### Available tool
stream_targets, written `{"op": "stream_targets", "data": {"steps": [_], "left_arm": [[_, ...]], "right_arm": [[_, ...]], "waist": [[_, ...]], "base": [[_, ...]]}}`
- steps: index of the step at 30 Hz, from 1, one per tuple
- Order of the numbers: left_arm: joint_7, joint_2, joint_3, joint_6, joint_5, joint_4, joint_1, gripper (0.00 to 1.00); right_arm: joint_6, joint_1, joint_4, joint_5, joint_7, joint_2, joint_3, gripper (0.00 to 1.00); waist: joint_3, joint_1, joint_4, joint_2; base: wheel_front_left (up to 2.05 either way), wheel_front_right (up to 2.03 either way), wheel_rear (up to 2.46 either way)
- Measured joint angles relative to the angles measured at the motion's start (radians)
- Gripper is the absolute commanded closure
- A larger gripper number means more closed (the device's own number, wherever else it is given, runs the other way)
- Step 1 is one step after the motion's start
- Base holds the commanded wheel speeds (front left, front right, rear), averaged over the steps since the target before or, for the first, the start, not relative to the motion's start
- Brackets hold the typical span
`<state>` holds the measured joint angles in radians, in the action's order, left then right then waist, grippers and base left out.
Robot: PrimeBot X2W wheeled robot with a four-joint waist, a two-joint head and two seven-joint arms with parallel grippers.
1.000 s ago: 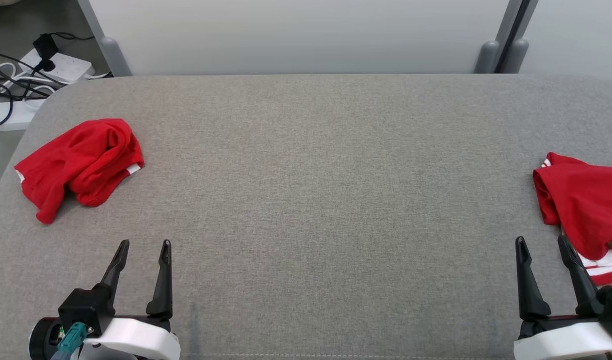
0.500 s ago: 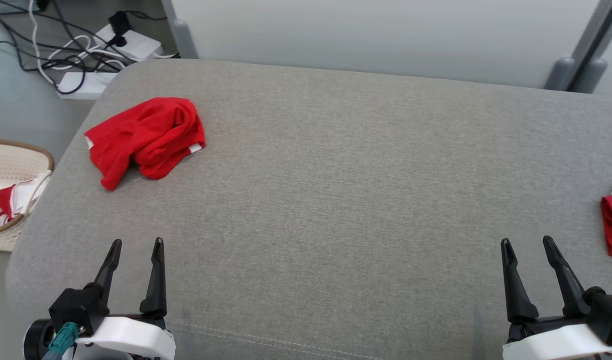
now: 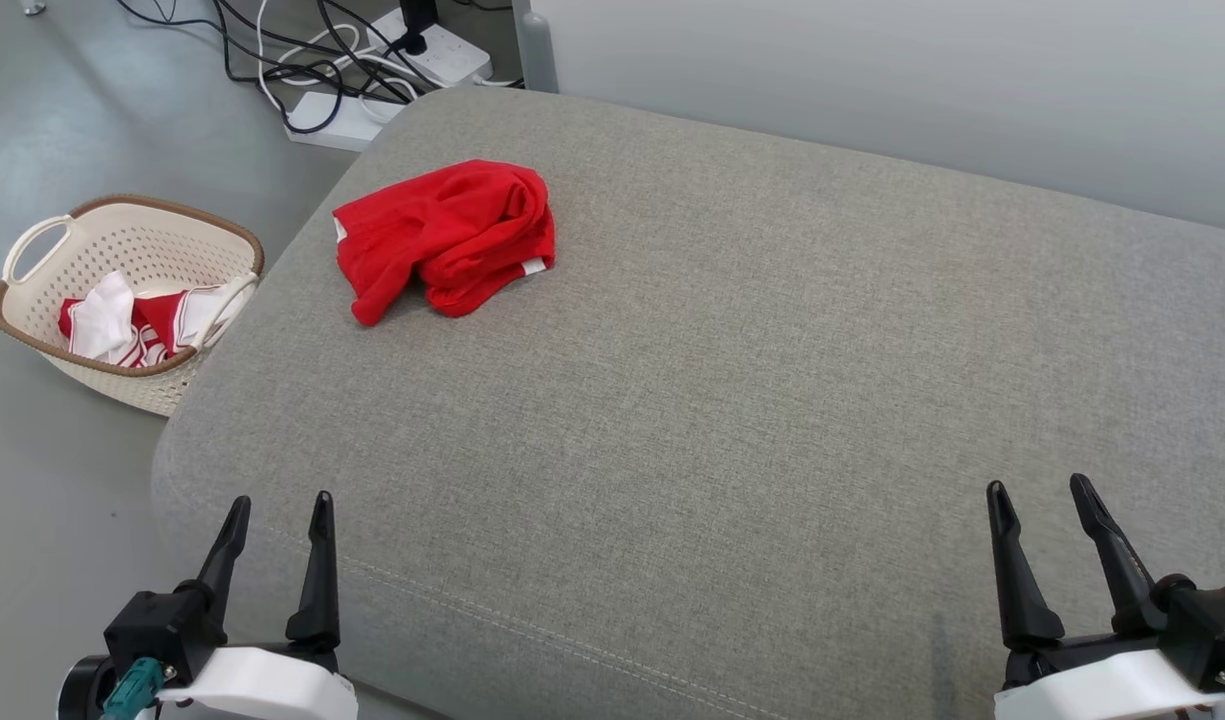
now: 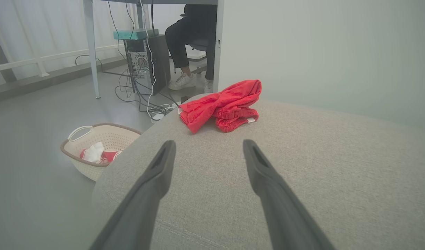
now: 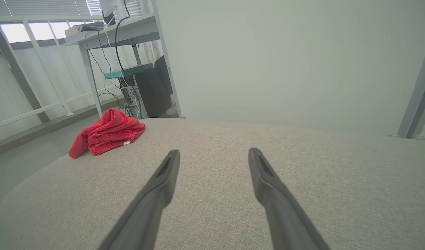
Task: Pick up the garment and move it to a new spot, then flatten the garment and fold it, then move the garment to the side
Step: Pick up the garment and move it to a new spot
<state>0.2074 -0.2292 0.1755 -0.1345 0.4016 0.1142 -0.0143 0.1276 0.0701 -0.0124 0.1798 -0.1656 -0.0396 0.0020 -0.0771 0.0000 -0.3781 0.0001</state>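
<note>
Grey fabric-covered worktop point(image 3: 752, 400) with rounded corners; a pale wall panel point(image 3: 872, 90) stands behind it and grey floor point(image 3: 62, 500) lies off its left side.

Left end effector point(image 3: 281, 500): jaws spread wide, nothing between them. It sits at the near left corner of the worktop, with its dark fingers pointing away across the fabric. In its own wrist view the two fingers frame bare cloth.

Right end effector point(image 3: 1037, 485): also spread wide and empty, at the near right edge, fingers angled slightly outward. Bare fabric lies ahead of it.

Garment point(image 3: 452, 235): red, crumpled into a loose heap, with a small strip of white trim showing at its right edge. It lies on the worktop near the far left corner, well apart from both end effectors and closer to the left one. No finger touches it.

Further out on the floor, just beside the worktop's left edge, stands a cream perforated basket point(image 3: 152, 205) with a brown rim and loop handles. Red and white clothes point(image 3: 132, 320) lie bunched inside it.

Past the far left corner, white power strips and a tangle of black and white cables point(image 3: 372, 60) lie on the floor.

The left wrist view also shows a desk leg point(image 4: 91, 52), a computer tower point(image 4: 153, 64) beneath the desk, and the dark-trousered legs and white shoes of a seated person point(image 4: 184, 52).
</note>
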Motion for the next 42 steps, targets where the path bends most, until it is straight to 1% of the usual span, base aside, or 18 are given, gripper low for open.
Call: {"op": "stream_targets", "data": {"steps": [4,23,28,31,35,37,40,42], "left_arm": [[0.004,0.001,0.002,0.0,0.005,0.007,0.0,0.0],[0.006,0.0,0.018,0.0,0.012,0.021,0.003,0.0],[0.011,-0.004,0.018,0.0,0.012,-0.017,0.021,0.0],[0.009,-0.02,0.014,0.0,0.007,-0.075,0.084,0.0],[-0.034,-0.076,-0.006,0.007,-0.006,-0.14,0.212,0.0],[-0.074,-0.104,-0.02,0.013,-0.005,-0.15,0.288,0.0],[-0.142,-0.136,-0.036,0.047,0.019,-0.124,0.416,0.0],[-0.2,-0.156,-0.045,0.078,0.049,-0.059,0.509,0.0]], "right_arm": [[0.0,0.0,0.001,0.0,0.0,0.0,0.003,0.0],[0.0,0.0,0.007,0.006,0.002,0.0,0.004,0.0],[0.0,-0.001,0.006,0.006,0.003,0.0,0.004,0.0],[0.0,-0.005,0.0,0.005,0.007,0.0,0.005,0.0],[0.0,-0.026,-0.007,-0.006,0.02,0.0,0.007,0.0],[0.0,-0.036,-0.01,-0.008,0.025,0.0,0.008,0.0],[0.0,-0.048,-0.018,-0.014,0.026,-0.001,0.008,0.0],[0.0,-0.057,-0.02,-0.015,0.034,-0.001,0.011,0.0]], "waist": [[-0.002,0.0,-0.01,0.0],[-0.003,0.0,-0.004,0.0],[-0.013,0.0,0.0,0.0],[-0.026,0.0,0.004,0.0],[-0.049,0.0,0.02,0.0],[-0.063,0.0,0.032,0.0],[-0.09,0.0,0.052,0.0],[-0.109,0.0,0.068,0.0]], "base": [[0.0,0.0,0.0],[0.0,0.0,0.0],[0.0,0.0,0.0],[0.0,0.0,0.0],[0.0,0.0,0.0],[0.0,0.0,0.0],[0.0,0.0,0.0],[0.0,0.0,0.0]]}}
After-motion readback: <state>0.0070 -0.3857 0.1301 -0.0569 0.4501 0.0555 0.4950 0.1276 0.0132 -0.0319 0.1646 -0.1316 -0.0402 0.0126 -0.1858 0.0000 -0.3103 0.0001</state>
